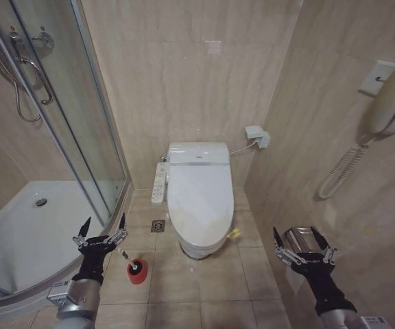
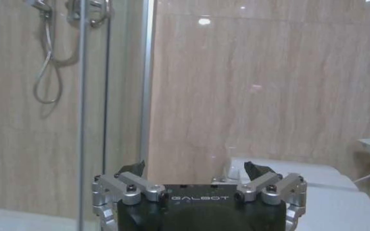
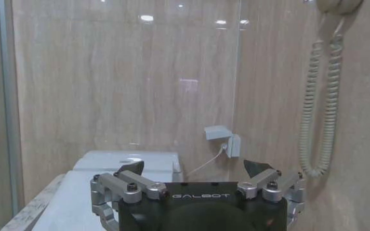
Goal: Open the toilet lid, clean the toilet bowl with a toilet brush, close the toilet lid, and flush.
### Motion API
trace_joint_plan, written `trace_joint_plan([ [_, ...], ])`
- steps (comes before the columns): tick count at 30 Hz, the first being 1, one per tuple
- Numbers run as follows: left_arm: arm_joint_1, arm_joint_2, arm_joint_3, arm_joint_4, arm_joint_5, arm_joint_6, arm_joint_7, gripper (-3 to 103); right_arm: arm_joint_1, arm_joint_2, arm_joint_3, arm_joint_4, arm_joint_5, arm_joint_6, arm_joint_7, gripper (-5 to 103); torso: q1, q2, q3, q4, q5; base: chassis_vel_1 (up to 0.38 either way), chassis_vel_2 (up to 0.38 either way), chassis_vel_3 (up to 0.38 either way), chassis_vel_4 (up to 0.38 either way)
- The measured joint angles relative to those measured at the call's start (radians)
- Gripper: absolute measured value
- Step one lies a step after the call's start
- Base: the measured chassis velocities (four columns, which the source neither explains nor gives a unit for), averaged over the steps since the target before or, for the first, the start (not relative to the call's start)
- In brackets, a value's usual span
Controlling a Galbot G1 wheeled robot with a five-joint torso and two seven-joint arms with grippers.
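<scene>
The toilet lid (image 1: 199,194) lies shut over the toilet bowl (image 1: 199,248), which stands against the back wall in the head view. A white button panel (image 1: 158,182) runs along its left side. The toilet brush (image 1: 135,264) stands in a round red cup holder on the floor, left of the bowl's front. My left gripper (image 1: 103,225) hangs open just left of and above the brush, holding nothing. My right gripper (image 1: 303,242) is open and empty at the lower right, near the side wall. The lid's top also appears in the left wrist view (image 2: 346,202) and the right wrist view (image 3: 101,192).
A curved shower tray (image 1: 26,233) with glass doors (image 1: 81,116) fills the left side. A wall hairdryer with a coiled cord (image 1: 341,171) hangs on the right wall. A chrome paper holder (image 1: 304,236) sits by my right gripper. A floor drain (image 1: 158,225) lies left of the bowl.
</scene>
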Motion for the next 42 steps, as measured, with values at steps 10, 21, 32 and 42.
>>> trace_joint_plan([
  [10,0.016,-0.008,0.004,-0.015,0.019,-0.001,0.012,100,0.000,0.000,0.000,0.000,0.000,0.000,0.000,100,0.000,0.000,0.000,0.0000,0.0000,0.001,-0.004,0.003,-0.003],
  [21,0.033,-0.009,0.007,-0.029,0.032,-0.025,0.010,100,0.000,0.000,0.000,0.000,0.000,0.000,0.000,100,-0.001,0.000,-0.001,-0.0001,0.0001,0.107,-0.105,-0.104,0.111],
  [32,0.052,0.001,0.028,-0.053,0.000,-0.012,0.032,100,0.000,0.000,0.000,0.000,0.000,0.000,0.000,100,-0.001,0.000,0.000,-0.0001,0.0001,0.006,-0.006,-0.007,0.004],
  [42,0.053,-0.002,0.029,-0.053,0.002,-0.017,0.030,100,0.000,0.000,0.000,0.000,0.000,0.000,0.000,100,-0.001,0.000,0.000,-0.0001,0.0000,0.000,0.000,0.000,0.000],
])
